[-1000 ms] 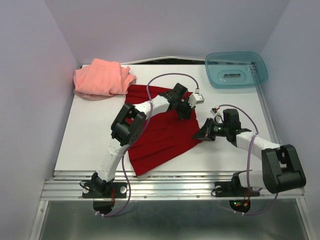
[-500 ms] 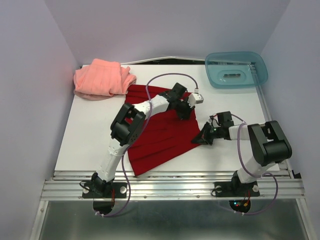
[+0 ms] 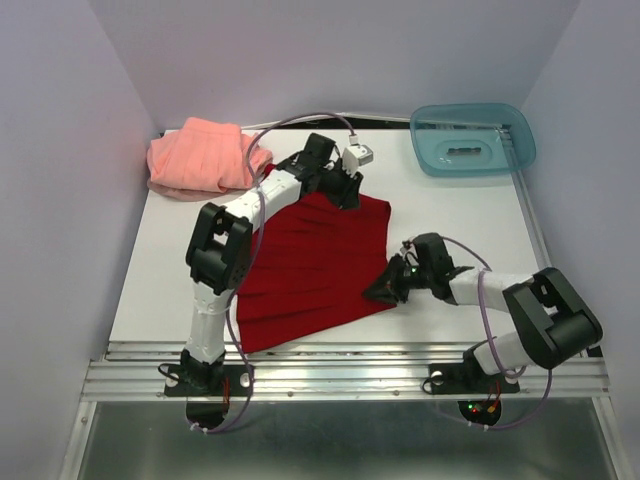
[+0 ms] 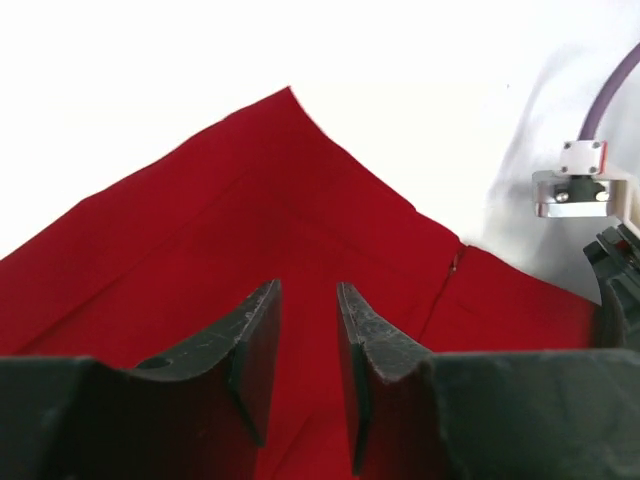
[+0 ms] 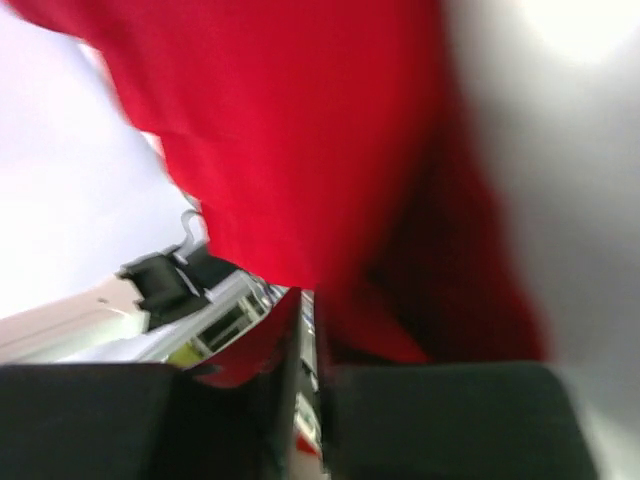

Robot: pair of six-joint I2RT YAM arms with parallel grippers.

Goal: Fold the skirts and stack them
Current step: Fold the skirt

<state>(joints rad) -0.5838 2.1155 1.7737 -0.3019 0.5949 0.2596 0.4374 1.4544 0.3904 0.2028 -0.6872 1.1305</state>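
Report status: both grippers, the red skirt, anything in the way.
Left gripper over the far edge of the red skirt, jaws slightly apart. Right gripper shut on its right edge. Pink skirt bunched far-left; teal tray far-right, clear.

Two skirts: one red skirt (image 3: pixel 310 262) between both grippers, one pink skirt (image 3: pixel 200 157) beyond left gripper (image 3: pixel 345 190). One teal tray (image 3: pixel 472 139) beyond right gripper (image 3: pixel 384 289). Two arms.

Left gripper (image 4: pixel 308 340) slightly parted, arm stretched far; right gripper (image 3: pixel 385 290) low, seemingly closed, view blurred
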